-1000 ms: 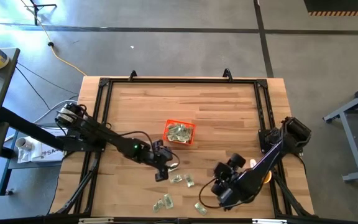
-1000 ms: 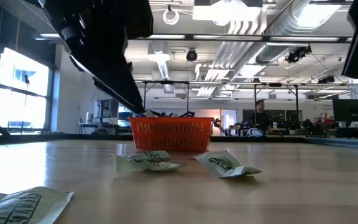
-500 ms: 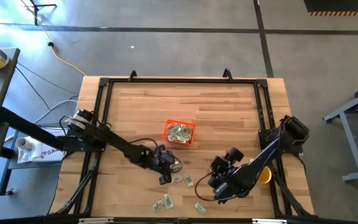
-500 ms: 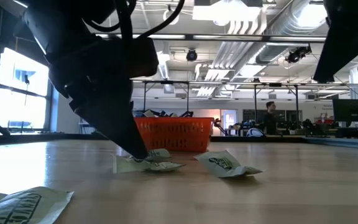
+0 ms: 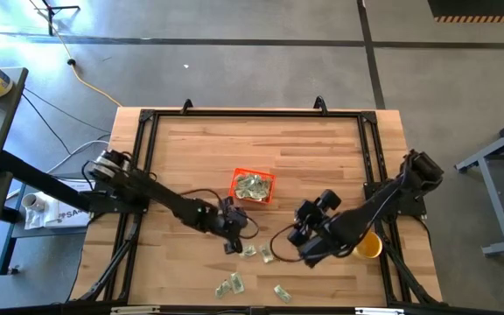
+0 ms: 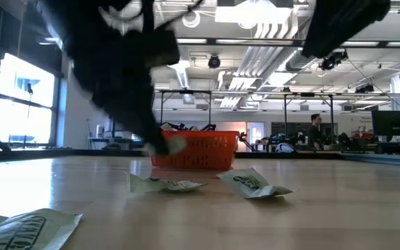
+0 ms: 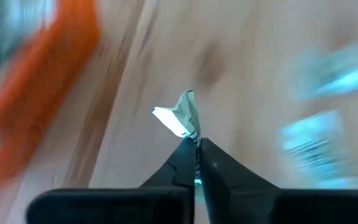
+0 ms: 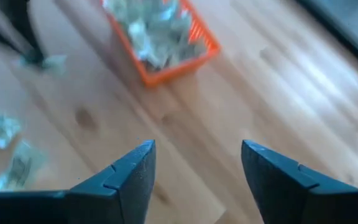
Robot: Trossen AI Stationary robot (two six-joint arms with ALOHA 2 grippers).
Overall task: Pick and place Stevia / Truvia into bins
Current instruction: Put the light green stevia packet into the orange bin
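Two black jointed arms with dark cables along them, each ending in a pincer with tapered matte-black fingers (image 8: 129,177)

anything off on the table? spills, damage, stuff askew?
Nothing damaged. Several small pale green and white paper sachets lie scattered and crumpled on the wooden table, outside the small square orange-red plastic basket. The left gripper pinches one by its edge; it sticks out bent.
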